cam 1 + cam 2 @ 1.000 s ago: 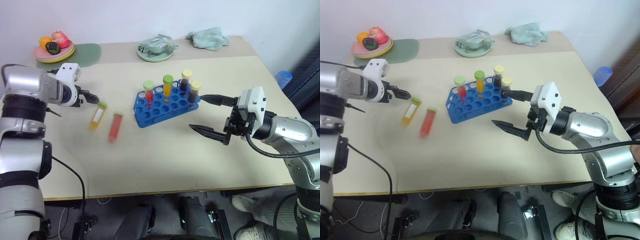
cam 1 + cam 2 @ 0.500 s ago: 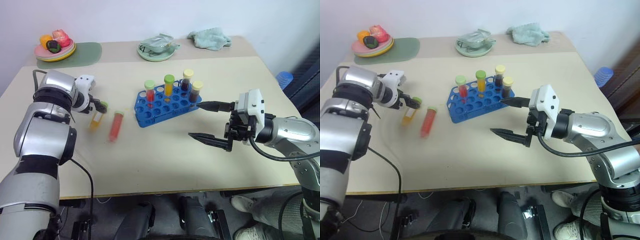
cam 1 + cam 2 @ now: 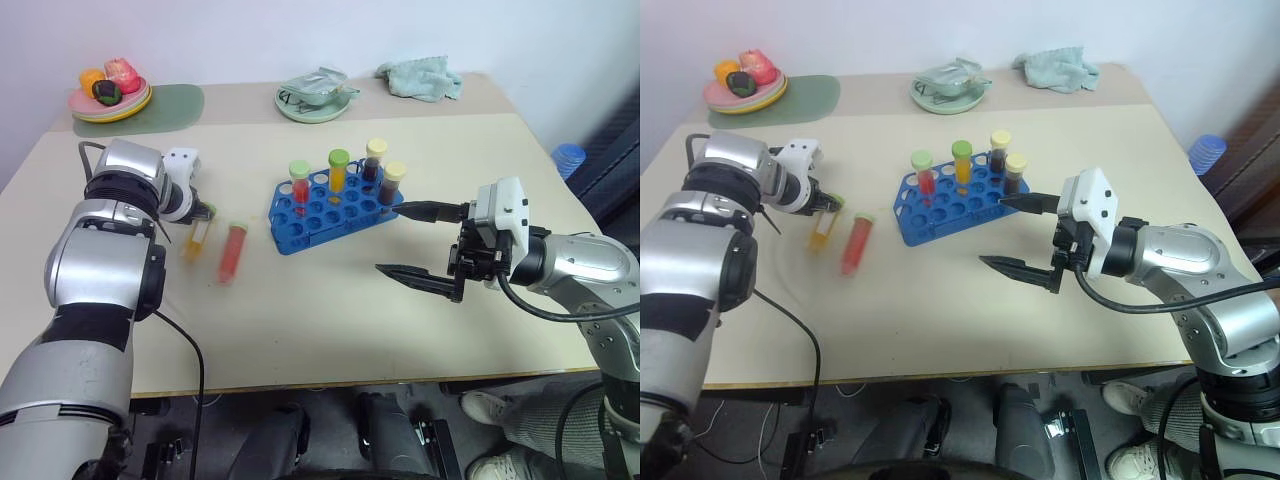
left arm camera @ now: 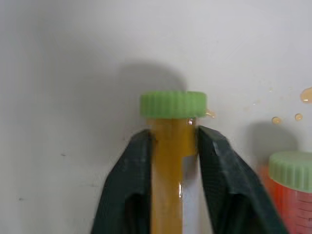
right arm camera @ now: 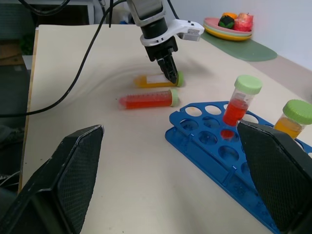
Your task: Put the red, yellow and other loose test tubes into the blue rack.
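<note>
The yellow tube (image 3: 196, 238) with a green cap lies flat on the table, left of the blue rack (image 3: 312, 228). My left gripper (image 3: 204, 213) points down at it and is shut on its neck just under the cap; in the left wrist view both black fingers (image 4: 139, 161) press against the yellow tube (image 4: 167, 165). The red tube (image 3: 232, 252) lies loose right beside it, between it and the rack. Several capped tubes stand upright in the rack's far row. My right gripper (image 3: 390, 238) hovers open and empty just right of the rack.
Along the far edge sit a plate of toy fruit (image 3: 110, 100) on a green mat (image 3: 175, 105), a pale green plate (image 3: 314, 102) holding a packet, and a teal cloth (image 3: 421, 79). Small drops of liquid (image 4: 306, 94) lie on the table near the tubes.
My left gripper has come down a little onto the yellow tube and shut on it under the cap; it was open before. The right arm has stayed still.
</note>
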You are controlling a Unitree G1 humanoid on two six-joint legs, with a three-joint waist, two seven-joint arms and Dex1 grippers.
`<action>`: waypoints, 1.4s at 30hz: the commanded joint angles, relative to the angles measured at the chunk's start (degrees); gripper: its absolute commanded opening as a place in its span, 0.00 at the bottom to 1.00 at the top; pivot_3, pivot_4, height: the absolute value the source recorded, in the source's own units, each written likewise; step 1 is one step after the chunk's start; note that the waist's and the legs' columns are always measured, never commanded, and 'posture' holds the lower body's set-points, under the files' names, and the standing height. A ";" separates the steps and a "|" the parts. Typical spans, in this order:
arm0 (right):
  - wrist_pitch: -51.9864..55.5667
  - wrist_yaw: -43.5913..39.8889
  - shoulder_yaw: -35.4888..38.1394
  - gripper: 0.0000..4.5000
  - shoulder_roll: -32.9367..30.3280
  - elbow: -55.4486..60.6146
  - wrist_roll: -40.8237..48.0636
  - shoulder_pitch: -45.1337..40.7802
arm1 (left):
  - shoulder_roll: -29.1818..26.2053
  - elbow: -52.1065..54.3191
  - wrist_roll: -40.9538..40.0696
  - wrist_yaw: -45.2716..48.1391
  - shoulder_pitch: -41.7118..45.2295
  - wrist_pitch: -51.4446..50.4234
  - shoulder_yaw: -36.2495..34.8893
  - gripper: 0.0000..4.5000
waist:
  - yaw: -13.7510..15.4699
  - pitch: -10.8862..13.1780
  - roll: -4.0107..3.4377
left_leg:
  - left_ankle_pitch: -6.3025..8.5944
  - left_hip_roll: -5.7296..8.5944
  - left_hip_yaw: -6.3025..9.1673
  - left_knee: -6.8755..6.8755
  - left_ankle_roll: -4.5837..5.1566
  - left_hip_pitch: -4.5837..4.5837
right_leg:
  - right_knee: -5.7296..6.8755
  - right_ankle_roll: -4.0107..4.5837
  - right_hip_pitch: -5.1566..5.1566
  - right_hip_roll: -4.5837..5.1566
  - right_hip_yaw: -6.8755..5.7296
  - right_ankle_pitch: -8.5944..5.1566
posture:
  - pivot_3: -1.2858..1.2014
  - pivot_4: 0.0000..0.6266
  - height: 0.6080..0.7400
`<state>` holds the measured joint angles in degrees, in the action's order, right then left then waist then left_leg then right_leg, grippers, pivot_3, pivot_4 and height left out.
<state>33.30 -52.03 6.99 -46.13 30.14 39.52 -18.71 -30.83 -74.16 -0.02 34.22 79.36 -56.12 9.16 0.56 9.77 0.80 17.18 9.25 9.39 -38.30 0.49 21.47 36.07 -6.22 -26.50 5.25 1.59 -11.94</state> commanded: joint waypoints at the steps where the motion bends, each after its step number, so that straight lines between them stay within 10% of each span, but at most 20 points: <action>1: -1.48 -0.16 0.54 1.00 0.11 1.21 -0.13 -0.59 | -0.37 0.17 1.31 0.28 1.24 -1.57 -0.99 0.18 | -0.07 -0.01 0.01 | 0.00 0.00 -0.01 0.00 0.00 0.00 | 0.00 0.00 0.00 0.00 0.00 0.00 | 0.52 0.24 1.00; 14: -4.01 -2.59 -2.78 1.00 1.92 -3.84 -2.24 -4.56 | -4.97 14.00 1.86 11.84 -2.18 -11.26 1.92 0.18 | -0.70 -0.01 0.01 | 0.00 0.00 -0.01 -0.02 0.00 0.00 | 0.06 0.00 -0.02 -0.02 0.00 0.00 | 0.52 0.24 1.00; 22: -4.18 -1.16 -1.51 1.00 2.91 -3.59 -2.20 -3.24 | -12.25 75.61 -23.31 24.90 -29.13 -15.72 -22.41 0.18 | -1.42 -0.01 0.01 | 0.01 -0.02 -0.03 0.03 0.02 0.06 | 0.07 0.01 -0.12 0.09 -0.01 0.00 | 0.52 0.24 1.00; 27: -3.73 0.96 -0.40 1.00 3.57 -2.59 -1.61 -1.97 | -10.80 89.45 -31.42 27.61 -43.34 -7.09 -27.93 0.18 | -1.17 -0.05 -0.06 | 0.01 -0.02 -0.04 0.00 0.01 -0.12 | 0.02 0.01 0.08 0.09 -0.05 0.00 | 0.52 0.24 1.00; 42: -3.07 11.59 6.26 1.00 4.25 5.40 -2.35 8.76 | 21.79 60.32 -20.56 17.68 -36.57 46.23 -12.83 0.18 | 1.44 -0.09 0.06 | 0.20 -0.02 -0.24 -0.49 0.20 0.03 | -0.07 0.02 0.17 0.14 -0.14 0.11 | 0.52 0.24 1.00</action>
<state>30.46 -41.80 11.30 -42.17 32.97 36.82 -9.69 -9.67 -11.90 -20.63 51.71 41.16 -13.54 -3.59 2.01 9.68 0.86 17.39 9.22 9.11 -38.80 0.70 21.48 36.01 -6.22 -26.33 5.39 1.46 -11.82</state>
